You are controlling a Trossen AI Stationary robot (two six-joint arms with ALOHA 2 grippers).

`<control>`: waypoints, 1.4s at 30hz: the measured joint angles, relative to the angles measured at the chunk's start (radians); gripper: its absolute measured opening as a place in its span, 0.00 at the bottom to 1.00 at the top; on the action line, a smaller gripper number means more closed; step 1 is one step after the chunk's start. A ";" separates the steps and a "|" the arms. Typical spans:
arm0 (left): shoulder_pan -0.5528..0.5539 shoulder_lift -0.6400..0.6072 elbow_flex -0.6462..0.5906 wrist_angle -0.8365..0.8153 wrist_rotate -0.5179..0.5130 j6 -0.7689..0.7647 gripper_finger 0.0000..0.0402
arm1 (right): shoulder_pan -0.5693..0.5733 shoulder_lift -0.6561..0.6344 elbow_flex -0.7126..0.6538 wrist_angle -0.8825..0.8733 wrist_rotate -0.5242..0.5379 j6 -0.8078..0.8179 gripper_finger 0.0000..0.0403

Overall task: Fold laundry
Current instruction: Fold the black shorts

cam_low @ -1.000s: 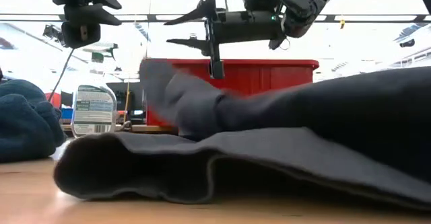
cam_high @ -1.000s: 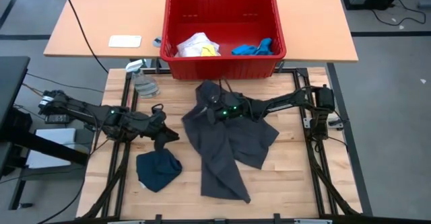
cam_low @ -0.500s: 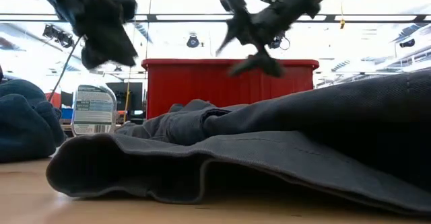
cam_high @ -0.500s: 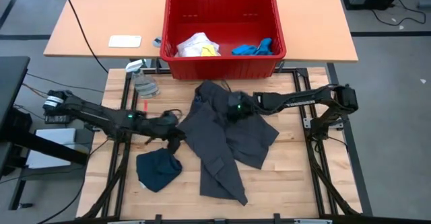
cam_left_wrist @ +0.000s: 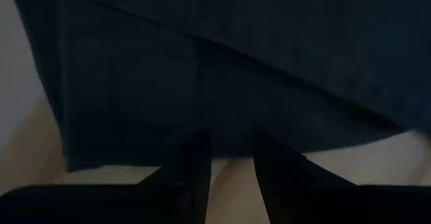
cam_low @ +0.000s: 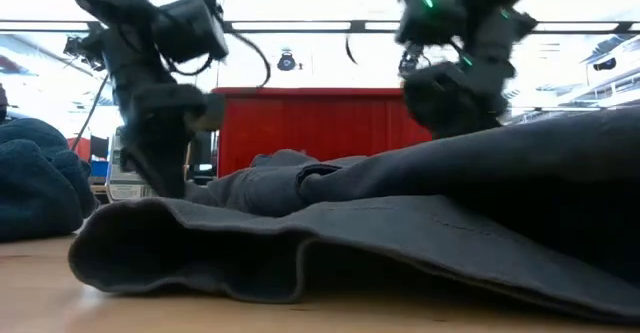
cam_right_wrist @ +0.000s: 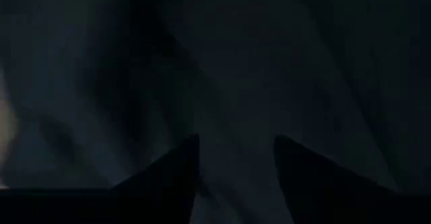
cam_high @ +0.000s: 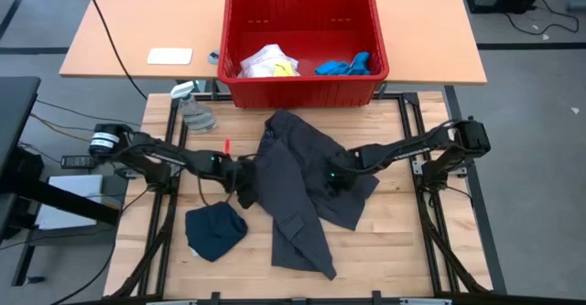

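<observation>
We see the dark grey shorts [cam_high: 307, 190] spread across the middle of the wooden surface [cam_high: 394, 250], their long axis running from the red basket [cam_high: 302, 44] toward the near edge, tilted a little rightward at the near end. The left claw [cam_high: 245, 192] sits at the shorts' left edge, fingers [cam_left_wrist: 195, 170] slightly parted with the cloth edge just ahead of them, holding nothing. The right claw [cam_high: 336, 179] hangs over the shorts' right half, fingers [cam_right_wrist: 178, 163] apart above the fabric, empty. A small navy piece [cam_high: 215, 230] lies bunched near the left claw, toward the near edge.
</observation>
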 joint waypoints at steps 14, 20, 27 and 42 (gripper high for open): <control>0.001 -0.074 -0.002 -0.431 0.210 -0.072 0.28 | -0.147 -0.083 -0.127 -0.399 0.299 -0.099 0.49; 0.001 -0.143 -0.002 -0.333 0.244 -0.087 0.28 | -0.190 -0.193 -0.060 -0.393 0.331 -0.192 0.49; -0.021 -0.212 -0.002 -0.221 0.258 -0.007 0.28 | -0.024 -0.298 -0.036 -0.093 0.190 -0.030 0.49; -0.022 -0.294 -0.001 -0.196 0.213 0.641 0.28 | 0.453 0.010 0.019 0.365 0.364 0.075 0.49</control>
